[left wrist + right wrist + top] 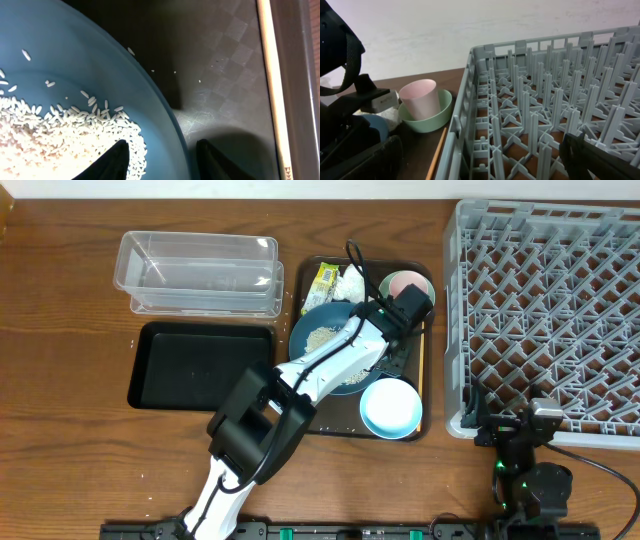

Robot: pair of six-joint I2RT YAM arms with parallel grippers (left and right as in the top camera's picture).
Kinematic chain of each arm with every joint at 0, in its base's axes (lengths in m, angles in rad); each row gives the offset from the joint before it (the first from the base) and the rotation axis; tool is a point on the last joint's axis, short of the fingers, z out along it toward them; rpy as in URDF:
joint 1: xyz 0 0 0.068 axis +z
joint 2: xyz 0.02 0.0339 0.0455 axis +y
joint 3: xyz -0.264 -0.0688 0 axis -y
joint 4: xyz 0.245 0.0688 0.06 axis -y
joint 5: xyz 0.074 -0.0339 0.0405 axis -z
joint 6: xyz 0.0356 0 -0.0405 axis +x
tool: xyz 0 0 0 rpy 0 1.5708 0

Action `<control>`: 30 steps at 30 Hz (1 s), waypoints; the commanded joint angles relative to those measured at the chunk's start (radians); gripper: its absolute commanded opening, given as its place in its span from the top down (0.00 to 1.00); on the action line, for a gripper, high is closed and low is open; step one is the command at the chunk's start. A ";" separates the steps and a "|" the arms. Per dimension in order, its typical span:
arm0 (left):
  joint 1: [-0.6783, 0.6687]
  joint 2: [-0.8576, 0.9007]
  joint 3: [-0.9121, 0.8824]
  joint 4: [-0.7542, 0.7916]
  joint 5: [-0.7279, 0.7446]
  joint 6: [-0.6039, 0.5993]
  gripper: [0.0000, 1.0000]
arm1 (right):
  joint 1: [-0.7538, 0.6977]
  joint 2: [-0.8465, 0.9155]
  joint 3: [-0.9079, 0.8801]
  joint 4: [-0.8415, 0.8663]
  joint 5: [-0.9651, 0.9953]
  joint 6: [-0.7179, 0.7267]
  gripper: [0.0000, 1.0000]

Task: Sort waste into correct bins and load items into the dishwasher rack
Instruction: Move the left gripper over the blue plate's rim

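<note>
Two claws were seen released. The left claw (165, 162) was lowered over the brown serving tray (424, 370). Its fingers (112, 160) were spread to either side of the right rim of the dark blue plate (305, 320). One finger was held above the heap of rice grains (45, 135) on the plate and the other above the tray's checkered floor; nothing was gripped. A few stray grains were scattered on the tray floor just beside the plate.

Behind the plate, at the tray's far edge, the yellow-green wrapper (326, 278) and the crumpled tissue (350, 283) were laid side by side, touching. The pink cup (420, 105) was stood upright inside the mint-green bowl (427, 124) at the tray's far right corner. The light blue bowl (391, 408) was placed at the near right corner.

The clear tub (200, 275) and the black tray (190, 365) were set on the table (60, 330), left of the serving tray. The grey dishwasher rack (550, 310) was stood to the right. The right claw (480, 150) was held at the rack's near wall, spread wide, with nothing grasped between its fingers.
</note>
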 commanded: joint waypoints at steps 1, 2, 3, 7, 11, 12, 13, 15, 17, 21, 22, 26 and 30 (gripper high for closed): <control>0.001 0.002 -0.005 0.001 -0.014 -0.002 0.59 | 0.002 -0.004 -0.001 -0.004 -0.004 -0.011 0.01; 0.001 0.002 -0.005 0.001 -0.014 -0.002 0.60 | 0.002 -0.004 -0.001 -0.004 -0.004 -0.011 0.01; 0.001 0.002 -0.005 0.002 -0.014 -0.002 0.63 | 0.002 -0.004 -0.001 -0.005 -0.004 -0.011 0.01; 0.001 0.002 -0.004 0.005 -0.014 -0.002 0.71 | 0.002 -0.004 -0.001 -0.005 -0.004 -0.011 0.01; 0.001 -0.001 0.003 0.000 -0.014 -0.002 0.77 | 0.002 -0.004 -0.001 -0.004 -0.004 -0.011 0.01; 0.001 -0.001 0.005 -0.001 -0.014 -0.002 0.79 | 0.002 -0.004 -0.001 -0.004 -0.004 -0.011 0.01; 0.001 -0.005 0.008 -0.002 -0.014 -0.002 0.81 | 0.002 -0.004 -0.001 -0.004 -0.004 -0.011 0.01; 0.001 -0.014 0.011 -0.001 -0.014 -0.002 0.87 | 0.002 -0.004 -0.001 -0.004 -0.004 -0.011 0.01; 0.001 -0.030 0.012 -0.001 -0.014 -0.002 0.89 | 0.002 -0.004 -0.001 -0.004 -0.004 -0.011 0.01; 0.001 -0.069 0.012 -0.002 -0.014 -0.002 0.90 | 0.002 -0.004 -0.001 -0.004 -0.004 -0.011 0.01; 0.001 -0.081 0.012 -0.003 -0.014 -0.002 0.90 | 0.002 -0.004 -0.001 -0.004 -0.004 -0.011 0.01; 0.001 -0.136 0.012 -0.011 -0.014 -0.002 0.91 | 0.002 -0.004 -0.001 -0.004 -0.004 -0.011 0.01; 0.001 -0.208 0.012 -0.039 -0.014 -0.002 0.91 | 0.002 -0.004 -0.001 -0.004 -0.004 -0.011 0.01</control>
